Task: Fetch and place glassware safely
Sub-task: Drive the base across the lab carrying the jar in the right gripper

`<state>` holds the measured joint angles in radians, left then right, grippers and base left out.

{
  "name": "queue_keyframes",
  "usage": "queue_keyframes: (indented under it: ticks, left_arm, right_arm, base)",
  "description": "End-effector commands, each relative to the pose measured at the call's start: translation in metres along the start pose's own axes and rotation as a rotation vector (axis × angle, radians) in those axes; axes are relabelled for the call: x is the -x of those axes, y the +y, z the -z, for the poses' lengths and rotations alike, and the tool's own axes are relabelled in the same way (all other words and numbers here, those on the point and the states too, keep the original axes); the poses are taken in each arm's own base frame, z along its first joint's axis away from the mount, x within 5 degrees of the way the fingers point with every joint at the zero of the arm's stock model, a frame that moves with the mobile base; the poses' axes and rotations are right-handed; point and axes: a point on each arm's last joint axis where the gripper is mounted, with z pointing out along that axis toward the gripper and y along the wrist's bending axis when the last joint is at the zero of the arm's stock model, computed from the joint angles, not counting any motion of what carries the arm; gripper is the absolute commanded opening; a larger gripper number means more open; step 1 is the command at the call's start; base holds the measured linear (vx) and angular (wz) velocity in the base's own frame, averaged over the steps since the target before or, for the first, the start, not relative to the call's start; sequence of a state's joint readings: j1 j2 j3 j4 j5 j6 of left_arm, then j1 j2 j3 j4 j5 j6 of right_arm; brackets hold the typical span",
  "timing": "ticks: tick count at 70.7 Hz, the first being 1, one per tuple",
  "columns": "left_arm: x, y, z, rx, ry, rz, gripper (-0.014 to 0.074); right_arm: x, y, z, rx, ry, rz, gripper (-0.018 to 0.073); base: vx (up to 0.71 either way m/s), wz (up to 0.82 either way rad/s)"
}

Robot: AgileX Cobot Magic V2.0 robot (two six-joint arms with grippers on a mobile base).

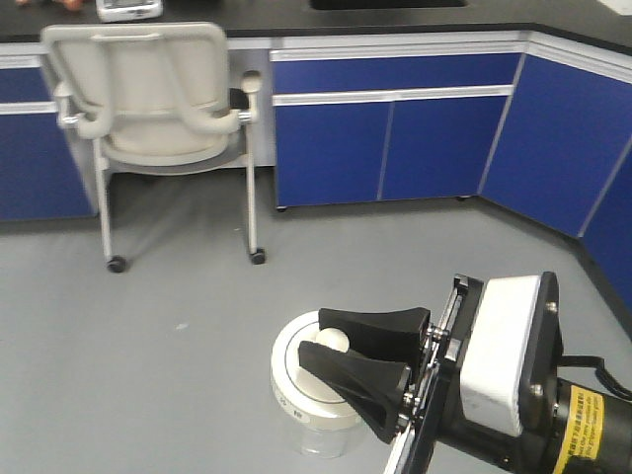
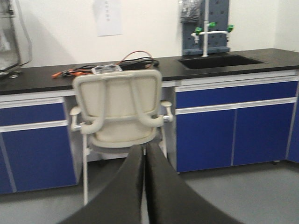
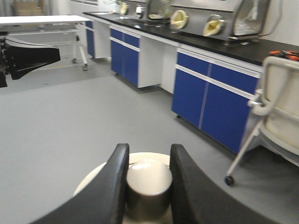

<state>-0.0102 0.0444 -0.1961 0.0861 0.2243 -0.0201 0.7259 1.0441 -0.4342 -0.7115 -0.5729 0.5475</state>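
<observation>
Two grippers, right gripper [image 3: 148, 161] pinching jar [image 1: 299, 390] knob, glass body seen only from front, left gripper [image 2: 143, 154] closed empty.

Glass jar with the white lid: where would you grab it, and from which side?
By the central knob on the lid, coming from the side. The knob is narrow and stands up, so it fits between the fingers of the right gripper, as here; the lid is too wide, and the glass jar looks smooth. Whether the lid would hold is unclear.

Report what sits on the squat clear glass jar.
A round cream-white lid with a central knob, gripped by the right pincer. The lid hides the inside of the glass jar.
</observation>
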Motion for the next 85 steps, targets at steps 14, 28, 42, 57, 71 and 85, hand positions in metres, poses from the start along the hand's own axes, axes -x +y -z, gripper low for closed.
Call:
queue_keyframes:
  ticks: [14,28,42,57,71,85]
  left_arm:
    - [0.0145,0.0,0.0009,-0.008,-0.085,0.018,-0.0007]
    - [0.0145,0.0,0.0009,-0.008,-0.085,0.018,-0.0007]
    - [0.0145,0.0,0.0009,-0.008,-0.085,0.018,-0.0007]
    - [0.0145,0.0,0.0009,-0.008,-0.085,0.018,-0.0007]
    - [0.0145,0.0,0.0009,-0.008,-0.085,0.018,-0.0007]
    - [0.0145,0.0,0.0009,-0.008,-0.085,0.018,-0.0007]
  right_arm:
    - [0.0221,0.0023,0.0004,0.033,-0.132,-0.002,-0.0003]
    - [0.0221,0.0023,0.0004,0.033,-0.132,-0.002,-0.0003]
    - [0.0221,0.0023,0.0004,0.034,-0.133,-0.002,-0.0003]
    - [0.0221,0.0023,0.0004,0.034,-0.133,-0.002,-0.0003]
    - [0.0221,0.0023,0.0004,0.034,-0.133,-0.002,-0.0003]
    - [0.0221,0.0023,0.0004,0.034,-0.133,-0.002,-0.0003]
  base:
    - [0.23,-0.54]
    - [0.19,-0.72]
    - [0.19,-0.73]
    - [0.18,-0.7]
    - [0.17,-0.66]
    - [0.17,-0.64]
